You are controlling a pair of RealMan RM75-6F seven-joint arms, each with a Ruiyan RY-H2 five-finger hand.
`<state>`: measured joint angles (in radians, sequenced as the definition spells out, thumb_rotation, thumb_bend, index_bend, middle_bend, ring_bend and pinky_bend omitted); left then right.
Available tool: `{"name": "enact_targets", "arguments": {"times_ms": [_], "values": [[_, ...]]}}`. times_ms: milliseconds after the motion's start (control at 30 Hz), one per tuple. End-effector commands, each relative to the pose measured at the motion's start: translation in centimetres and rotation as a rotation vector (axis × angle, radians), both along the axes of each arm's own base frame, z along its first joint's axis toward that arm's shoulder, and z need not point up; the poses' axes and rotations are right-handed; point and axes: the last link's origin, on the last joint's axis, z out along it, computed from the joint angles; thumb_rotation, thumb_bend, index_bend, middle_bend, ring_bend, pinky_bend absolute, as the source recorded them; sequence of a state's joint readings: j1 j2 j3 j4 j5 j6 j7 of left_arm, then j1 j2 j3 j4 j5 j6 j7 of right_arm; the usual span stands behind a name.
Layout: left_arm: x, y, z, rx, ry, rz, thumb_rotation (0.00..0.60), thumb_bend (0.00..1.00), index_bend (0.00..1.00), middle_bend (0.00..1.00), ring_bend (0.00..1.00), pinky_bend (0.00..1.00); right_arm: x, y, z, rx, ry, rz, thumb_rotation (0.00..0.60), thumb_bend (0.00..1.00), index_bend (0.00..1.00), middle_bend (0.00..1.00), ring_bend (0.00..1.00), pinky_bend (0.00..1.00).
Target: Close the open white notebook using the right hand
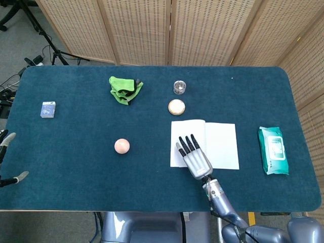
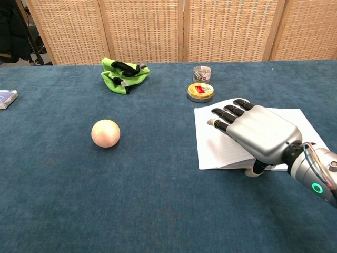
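Note:
The white notebook (image 1: 223, 144) lies open and flat on the blue table, right of centre; its lined left page (image 2: 210, 142) shows in the chest view. My right hand (image 1: 195, 157) (image 2: 258, 132) is palm down over the left page, fingers straight and close together, pointing toward the far side. Its thumb sits at the notebook's near edge. It holds nothing. Of my left hand (image 1: 7, 138) only two spread fingertips show, at the head view's left edge, off the table.
A pink ball (image 1: 121, 146) lies left of the notebook. A round tin (image 1: 176, 107) and a small jar (image 1: 179, 87) stand just beyond it. A green cloth (image 1: 124, 88), a small blue box (image 1: 48, 109) and a wipes pack (image 1: 273, 150) lie further off.

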<state>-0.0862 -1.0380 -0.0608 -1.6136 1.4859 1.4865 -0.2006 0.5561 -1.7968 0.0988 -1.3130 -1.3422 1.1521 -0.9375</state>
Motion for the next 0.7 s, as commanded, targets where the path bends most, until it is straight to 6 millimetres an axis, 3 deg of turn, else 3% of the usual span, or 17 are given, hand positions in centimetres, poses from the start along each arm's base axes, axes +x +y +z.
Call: {"name": "enact_targets", "arguments": {"times_ms": [33,200,400,700], "values": [[-0.01,0.02,0.02,0.0,-0.001,0.0,0.6,0.0,0.0,0.0,0.0,0.0,-0.08,-0.18,-0.02,-0.009,0.004,-0.001,0.6,0.21,0.0,0.0,0.0,0.0],[0.02,0.0,0.01,0.0,0.0,-0.001,0.6,0.0,0.0,0.0,0.0,0.0,-0.37,-0.29,-0.1,-0.012,0.002,-0.009,0.6,0.52,0.0,0.0,0.0,0.0],[0.0,-0.01,0.04,0.001,-0.002,0.0,0.6,0.0,0.0,0.0,0.0,0.0,-0.52,-0.39,0.0,-0.013,-0.017,-0.015,0.6,0.73,0.0,0.0,0.0,0.0],[0.03,-0.05,0.05,-0.001,-0.003,-0.002,0.6,0.0,0.0,0.0,0.0,0.0,-0.58,-0.42,0.29,-0.012,-0.044,-0.02,0.6,0.87,0.0,0.0,0.0,0.0]]}}
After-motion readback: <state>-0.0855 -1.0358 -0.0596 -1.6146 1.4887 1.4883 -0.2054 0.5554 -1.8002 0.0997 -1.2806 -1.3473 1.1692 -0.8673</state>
